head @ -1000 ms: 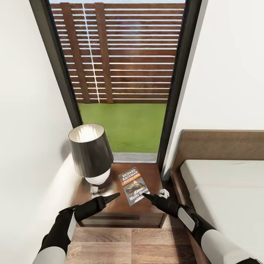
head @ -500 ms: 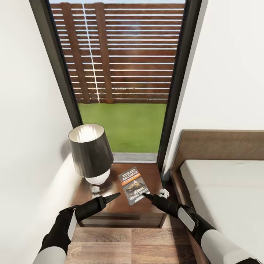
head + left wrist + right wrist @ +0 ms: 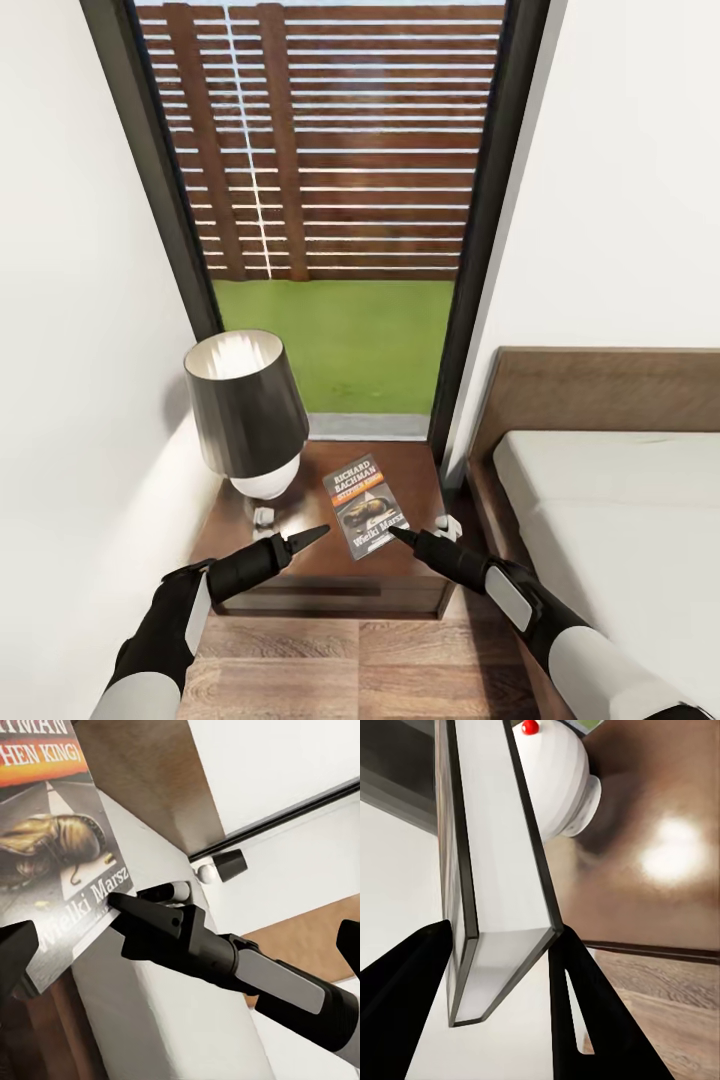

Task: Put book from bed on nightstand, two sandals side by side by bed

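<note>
The Bachman paperback [image 3: 366,505] was held over the nightstand [image 3: 405,572] top beside the lamp [image 3: 247,410], long axis running away from the robot. Right gripper [image 3: 397,534] was clamped on its near edge; left gripper [image 3: 312,534] was open, empty, just left.

The nightstand [image 3: 300,585] is dark brown wood with a glossy, light-reflecting top. The paperback book [image 3: 366,503] has a smooth printed cover. The lamp [image 3: 248,415] pairs a matt black shade with a smooth white base. The floor [image 3: 350,670] is wood plank.
</note>
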`<state>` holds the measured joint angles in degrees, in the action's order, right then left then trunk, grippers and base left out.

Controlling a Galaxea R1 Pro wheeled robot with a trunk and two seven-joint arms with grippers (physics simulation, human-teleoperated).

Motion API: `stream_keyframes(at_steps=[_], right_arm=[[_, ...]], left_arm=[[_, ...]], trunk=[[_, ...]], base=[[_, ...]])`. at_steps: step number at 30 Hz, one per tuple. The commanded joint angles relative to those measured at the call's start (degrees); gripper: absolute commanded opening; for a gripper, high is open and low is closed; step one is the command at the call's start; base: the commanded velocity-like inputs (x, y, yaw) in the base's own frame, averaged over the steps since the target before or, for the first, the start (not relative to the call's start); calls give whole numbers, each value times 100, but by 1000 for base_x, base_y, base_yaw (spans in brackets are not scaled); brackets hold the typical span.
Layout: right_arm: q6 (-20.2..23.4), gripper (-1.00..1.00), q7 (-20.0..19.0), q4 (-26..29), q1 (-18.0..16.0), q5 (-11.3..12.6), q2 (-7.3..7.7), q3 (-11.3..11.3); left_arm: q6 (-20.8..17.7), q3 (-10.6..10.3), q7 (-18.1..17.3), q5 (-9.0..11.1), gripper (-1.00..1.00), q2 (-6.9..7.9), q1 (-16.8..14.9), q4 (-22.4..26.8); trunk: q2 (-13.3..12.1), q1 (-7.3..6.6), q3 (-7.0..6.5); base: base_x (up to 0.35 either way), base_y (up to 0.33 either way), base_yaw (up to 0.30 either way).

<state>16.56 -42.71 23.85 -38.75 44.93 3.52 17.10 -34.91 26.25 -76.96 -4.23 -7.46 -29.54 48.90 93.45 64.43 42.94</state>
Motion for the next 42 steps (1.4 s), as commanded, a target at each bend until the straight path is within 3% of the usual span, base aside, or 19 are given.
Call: stream_keyframes(at_steps=[1, 8, 16, 42], right_arm=[[50, -100, -1, 5, -5, 69, 6, 22], [49, -100, -14, 12, -2, 77, 9, 22], [54, -100, -27, 14, -1, 77, 9, 22], [49, -100, -19, 13, -1, 77, 6, 30]], left_arm=[[-60, 29, -41, -44, 100, -9, -6, 5], [-60, 29, -38, -44, 100, -9, -5, -14], [-60, 34, -38, -43, 100, -10, -6, -20], [-60, 29, -38, -51, 100, -10, -7, -21]], trunk=[[44, 22, 23], [325, 176, 149], [325, 176, 149], [1368, 747, 616]], base=[[0, 0, 0], [0, 0, 0], [0, 0, 0], [0, 0, 0]])
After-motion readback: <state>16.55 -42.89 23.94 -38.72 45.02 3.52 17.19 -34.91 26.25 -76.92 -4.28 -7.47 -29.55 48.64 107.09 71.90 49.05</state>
